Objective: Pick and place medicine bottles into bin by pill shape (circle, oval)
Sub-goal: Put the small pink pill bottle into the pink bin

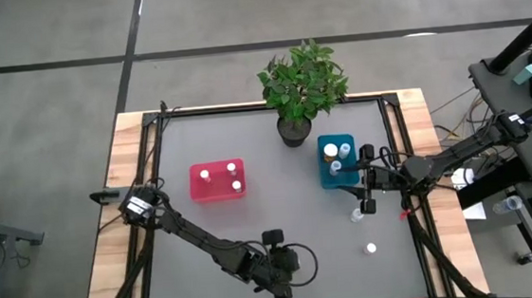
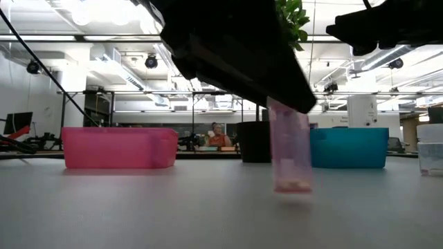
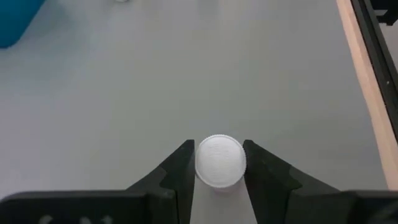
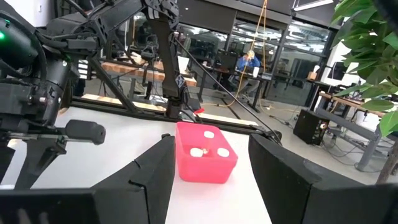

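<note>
The red bin (image 1: 217, 182) sat left of centre on the grey worktop (image 1: 281, 219) and held three white-capped bottles (image 1: 234, 176); the right wrist view showed the same three caps lying inside it. The teal-blue bin (image 1: 329, 175) stood to its right, just beside the dark pot of the green plant (image 1: 295, 126), and at least three bottles (image 1: 331, 150) showed in it, though the right arm partly covered its near end.

The left claw (image 3: 219, 163) was at the front of the worktop, its two dark fingers (image 3: 181, 168) closed on either side of a medicine bottle (image 3: 219, 160), touching the white cap. In the low view that bottle hung upright under the claw with its base clear of the surface, and pills lay at its bottom.

The right claw (image 1: 367, 178) hovered beside the teal-blue bin at its right edge, its fingers (image 4: 152, 168) spread apart with nothing between them.

Two more bottles stood loose on the worktop's right side: one (image 1: 357, 216) near the right claw, the other (image 1: 371, 249) farther towards the front edge.
</note>
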Controlling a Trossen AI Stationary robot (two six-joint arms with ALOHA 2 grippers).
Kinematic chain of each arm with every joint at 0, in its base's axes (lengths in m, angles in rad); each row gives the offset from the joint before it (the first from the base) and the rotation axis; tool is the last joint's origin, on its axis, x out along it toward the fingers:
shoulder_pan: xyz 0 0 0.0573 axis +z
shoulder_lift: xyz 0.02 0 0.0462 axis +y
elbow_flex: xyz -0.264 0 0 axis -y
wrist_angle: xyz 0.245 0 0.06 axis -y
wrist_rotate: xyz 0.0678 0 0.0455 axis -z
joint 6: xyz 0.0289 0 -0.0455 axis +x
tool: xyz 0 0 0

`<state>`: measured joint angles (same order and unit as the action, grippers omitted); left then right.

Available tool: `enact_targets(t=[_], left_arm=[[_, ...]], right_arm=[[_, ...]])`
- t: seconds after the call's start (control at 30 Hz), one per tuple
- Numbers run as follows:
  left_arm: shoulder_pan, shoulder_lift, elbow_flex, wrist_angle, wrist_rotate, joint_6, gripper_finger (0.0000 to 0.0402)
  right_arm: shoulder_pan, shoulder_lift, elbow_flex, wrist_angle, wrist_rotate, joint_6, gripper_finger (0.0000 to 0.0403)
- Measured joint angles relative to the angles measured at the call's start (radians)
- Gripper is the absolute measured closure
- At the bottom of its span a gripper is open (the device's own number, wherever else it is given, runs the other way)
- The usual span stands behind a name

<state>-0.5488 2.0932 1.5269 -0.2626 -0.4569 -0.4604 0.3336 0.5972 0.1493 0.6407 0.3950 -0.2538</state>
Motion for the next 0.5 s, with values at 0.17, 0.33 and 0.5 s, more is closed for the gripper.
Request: enact_targets(t=[0.17, 0.33, 0.5], left_arm=[[0.005, -0.049, -0.001, -0.087, -0.036, 0.063, 0.0302], [0.017, -0.122, -0.001, -0.171, -0.101, 0.151, 0.0302], [0.036, -0.217, -0.007, -0.245, -0.130, 0.179, 0.0302]], right_arm=[[0.000, 0.000, 0.000, -0.001, 0.000, 0.008, 0.0211], [0.000, 0.000, 0.000, -0.009, 0.000, 0.020, 0.0211], [0.000, 0.000, 0.000, -0.009, 0.000, 0.028, 0.0211]])
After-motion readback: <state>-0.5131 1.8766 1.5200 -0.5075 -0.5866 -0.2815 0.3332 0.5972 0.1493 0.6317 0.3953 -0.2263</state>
